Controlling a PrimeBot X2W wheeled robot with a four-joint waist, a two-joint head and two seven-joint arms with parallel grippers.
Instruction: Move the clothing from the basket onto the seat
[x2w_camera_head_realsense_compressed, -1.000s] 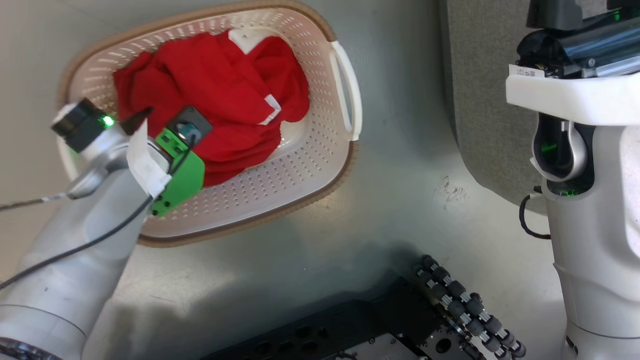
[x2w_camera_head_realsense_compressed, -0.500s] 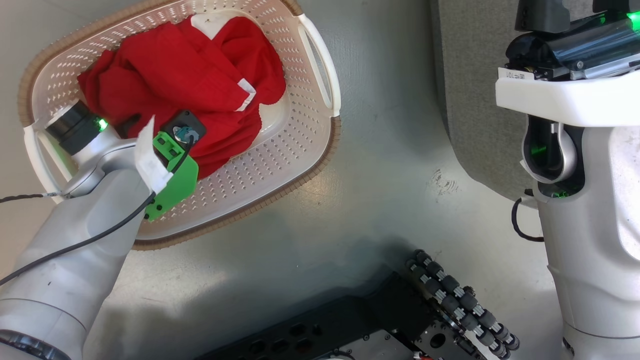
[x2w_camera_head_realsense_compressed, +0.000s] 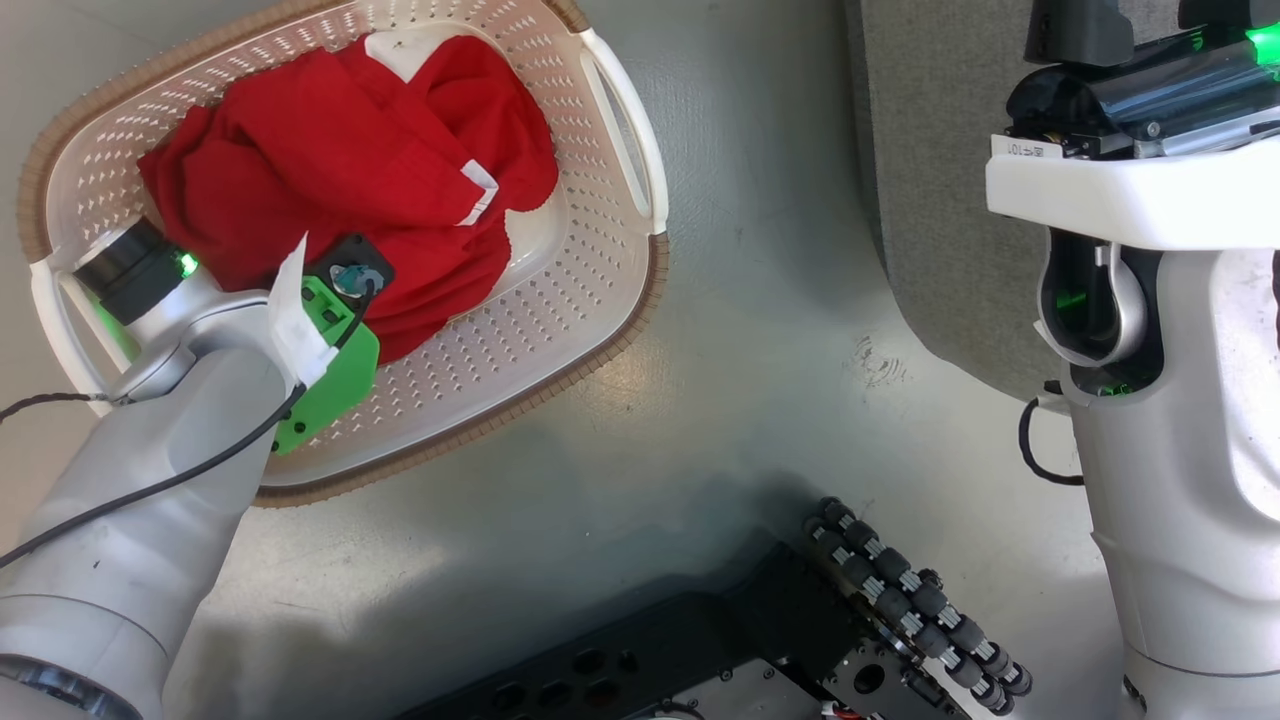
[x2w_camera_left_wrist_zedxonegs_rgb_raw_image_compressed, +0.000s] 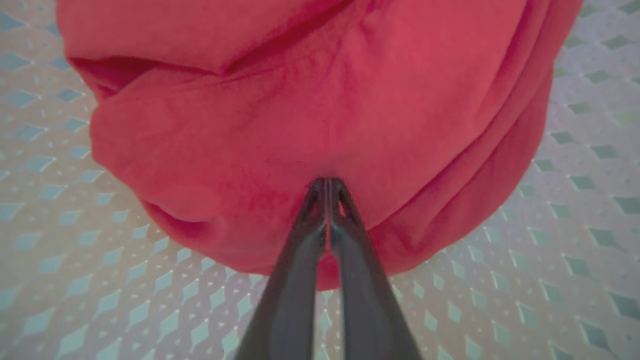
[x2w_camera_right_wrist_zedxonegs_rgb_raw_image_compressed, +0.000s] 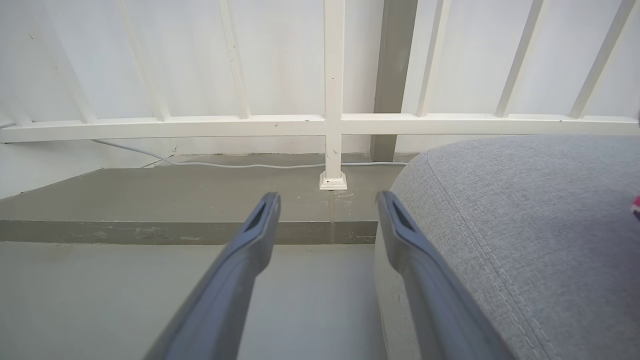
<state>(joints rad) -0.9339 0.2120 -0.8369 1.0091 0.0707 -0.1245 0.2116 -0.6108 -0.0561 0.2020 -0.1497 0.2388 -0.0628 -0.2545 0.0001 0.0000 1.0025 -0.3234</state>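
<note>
Now: clothing (x2w_camera_head_realsense_compressed: 350, 170) red, bunched in basket (x2w_camera_head_realsense_compressed: 560, 300); basket sits on grey floor (x2w_camera_head_realsense_compressed: 750, 350). We see our left gripper (x2w_camera_left_wrist_zedxonegs_rgb_raw_image_compressed: 327, 187) pinched closed on fold of red fabric at heap's edge, perforated basket bottom beneath. Our right gripper (x2w_camera_right_wrist_zedxonegs_rgb_raw_image_compressed: 327, 200) spread wide, holding nothing, fingers over floor just beside seat (x2w_camera_right_wrist_zedxonegs_rgb_raw_image_compressed: 525, 225) corner. Seat grey, stitched seam showing, apart from basket. White railing (x2w_camera_right_wrist_zedxonegs_rgb_raw_image_compressed: 332, 120), pale wall (x2w_camera_right_wrist_zedxonegs_rgb_raw_image_compressed: 280, 60) behind; cable (x2w_camera_right_wrist_zedxonegs_rgb_raw_image_compressed: 225, 165) along floor.

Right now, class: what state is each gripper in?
Left gripper: closed, pinching the red clothing in the basket.
Right gripper: open, holding nothing.
</note>
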